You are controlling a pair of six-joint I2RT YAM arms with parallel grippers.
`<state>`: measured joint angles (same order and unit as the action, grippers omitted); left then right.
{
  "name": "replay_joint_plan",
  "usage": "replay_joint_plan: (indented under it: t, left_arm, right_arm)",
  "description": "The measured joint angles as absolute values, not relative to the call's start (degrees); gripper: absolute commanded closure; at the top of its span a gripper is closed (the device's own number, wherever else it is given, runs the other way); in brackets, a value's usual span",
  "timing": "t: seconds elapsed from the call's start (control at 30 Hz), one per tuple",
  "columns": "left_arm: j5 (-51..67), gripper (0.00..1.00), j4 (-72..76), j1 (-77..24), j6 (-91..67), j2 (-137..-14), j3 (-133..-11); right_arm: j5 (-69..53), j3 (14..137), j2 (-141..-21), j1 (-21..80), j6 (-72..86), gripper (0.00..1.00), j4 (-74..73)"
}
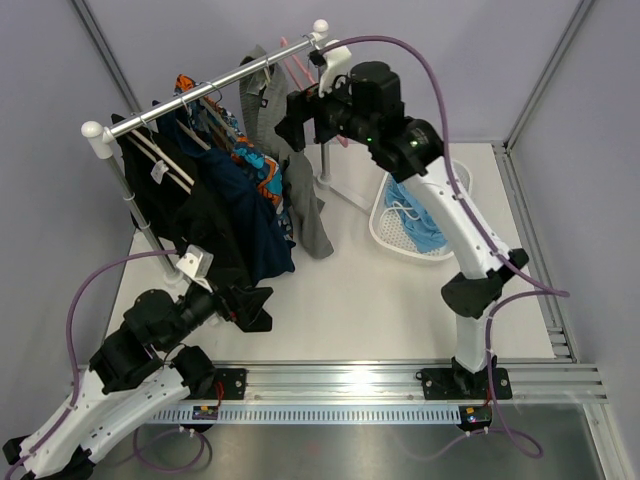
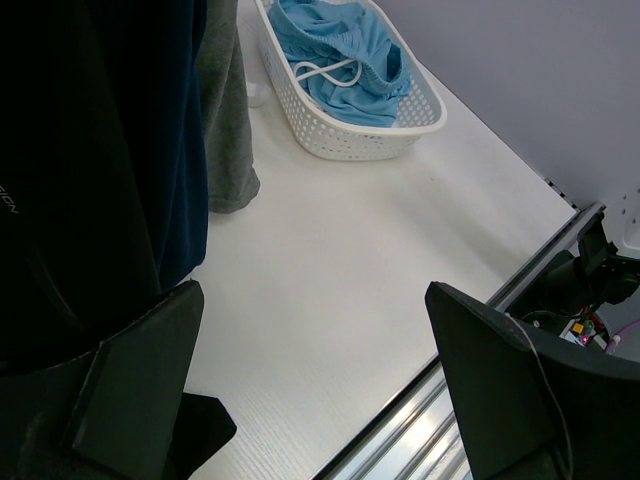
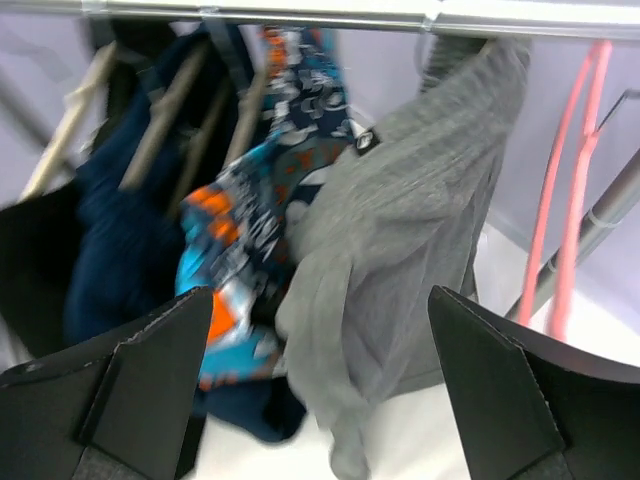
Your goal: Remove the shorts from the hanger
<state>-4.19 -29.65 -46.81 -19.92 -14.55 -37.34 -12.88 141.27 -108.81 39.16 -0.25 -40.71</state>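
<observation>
The right gripper (image 3: 318, 300) has its two black fingers (image 3: 140, 390) spread wide with nothing between them. Straight ahead of the gap, beyond the fingertips and not touching them, hang the plain mid-grey cloth shorts (image 3: 400, 220), their top bunched just under the silver metal rail (image 3: 300, 12). Past the left-hand finger hangs an orange, blue and white patterned garment (image 3: 250, 210), pressed against the grey cloth, with dark navy clothing (image 3: 120, 230) further to that side. Past the right-hand finger hangs a bare pink hanger (image 3: 570, 170). The left gripper (image 2: 315, 300) is well above the white table (image 2: 340, 260), its fingers (image 2: 500, 370) likewise wide apart and holding nothing. Dark navy and black garments (image 2: 100, 170) hang close beside its left-hand finger. Well ahead of the fingertips sits a white perforated plastic basket (image 2: 350, 145), and in it lie the light blue cloth shorts with a white drawstring (image 2: 350, 60).
</observation>
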Motion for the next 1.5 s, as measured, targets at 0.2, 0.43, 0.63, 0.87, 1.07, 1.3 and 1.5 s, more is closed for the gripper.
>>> replay_joint_plan:
  t: [0.2, 0.43, 0.63, 0.87, 1.07, 1.3, 1.5]
  left_arm:
    - [-4.8, 0.01, -29.2, -46.8, -20.2, -13.5, -37.3]
    - [-4.8, 0.01, -28.1, -46.8, -21.3, -13.1, -37.2]
    - [-4.8, 0.01, -27.3, -46.8, -21.8, -13.1, -36.9]
    - [-4.8, 0.01, -27.3, -46.8, -22.5, -13.1, -36.9]
    - [-4.8, 0.01, -27.3, -46.8, -23.0, -13.0, -36.9]
    - [-4.8, 0.01, -27.3, -46.8, -23.6, -13.0, -36.9]
    - [-4.8, 0.01, -27.3, -46.8, -24.0, -13.0, -36.9]
  right_arm:
    - [0.0, 142.0, -117.1, 42.3, 6.3, 0.06, -34.7]
    - [8.0, 142.3, -121.3, 43.8, 6.6, 0.28, -30.3]
    - [9.6, 142.3, -122.9, 43.8, 5.1, 0.69, -29.0]
    - [8.9, 142.4, -122.9, 43.5, 3.8, 1.0, -29.2]
    - [6.3, 142.8, -122.9, 42.9, 3.9, 1.0, -29.3]
    - [3.9, 142.8, -122.4, 41.6, 4.8, 1.0, -28.4]
    - [2.9, 140.0, -119.4, 41.2, 4.8, 1.0, -27.1]
